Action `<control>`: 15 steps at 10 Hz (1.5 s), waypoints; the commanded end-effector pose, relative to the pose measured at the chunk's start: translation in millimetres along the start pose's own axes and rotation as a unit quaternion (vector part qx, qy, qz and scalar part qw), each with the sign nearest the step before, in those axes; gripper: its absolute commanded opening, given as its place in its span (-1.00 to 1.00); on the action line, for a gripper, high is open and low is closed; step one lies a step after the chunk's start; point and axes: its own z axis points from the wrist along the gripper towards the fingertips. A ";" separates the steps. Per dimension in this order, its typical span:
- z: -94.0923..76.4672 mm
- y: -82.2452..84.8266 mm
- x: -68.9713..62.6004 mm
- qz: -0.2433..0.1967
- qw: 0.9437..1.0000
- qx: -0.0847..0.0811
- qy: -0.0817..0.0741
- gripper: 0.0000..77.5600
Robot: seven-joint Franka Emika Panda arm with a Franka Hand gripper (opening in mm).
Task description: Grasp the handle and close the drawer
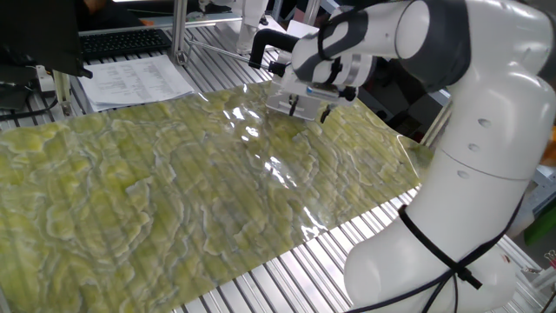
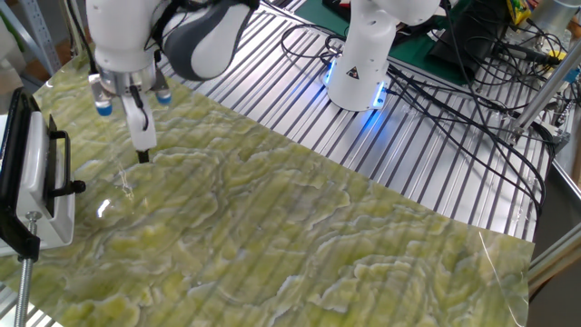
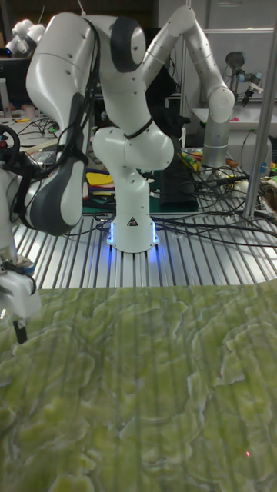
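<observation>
The drawer is a small white box standing at the left edge of the table, its flat white front facing the mat. Its handle looks like a black bar across that front, and it also shows as the handle at the far end of the table. My gripper hangs to the right of the handle, apart from it, fingers pointing down and wide open with nothing held. The gripper hovers well above the mat, and the tall fixed view catches the gripper at the left edge.
A green marbled mat covers the slatted metal table. A keyboard, papers and a metal post lie beyond the far edge. The arm's base and cables stand behind the mat.
</observation>
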 end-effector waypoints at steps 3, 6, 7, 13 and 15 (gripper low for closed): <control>-14.1 -6.8 27.9 0.003 1.000 -0.002 -0.005 1.00; -14.1 -6.6 29.7 0.002 1.000 -0.003 -0.006 1.00; -14.9 -6.8 30.0 0.000 1.000 -0.002 -0.005 1.00; -36.8 7.8 44.1 -0.063 0.998 0.012 0.021 1.00; -43.5 17.6 60.4 -0.089 0.996 0.014 0.023 1.00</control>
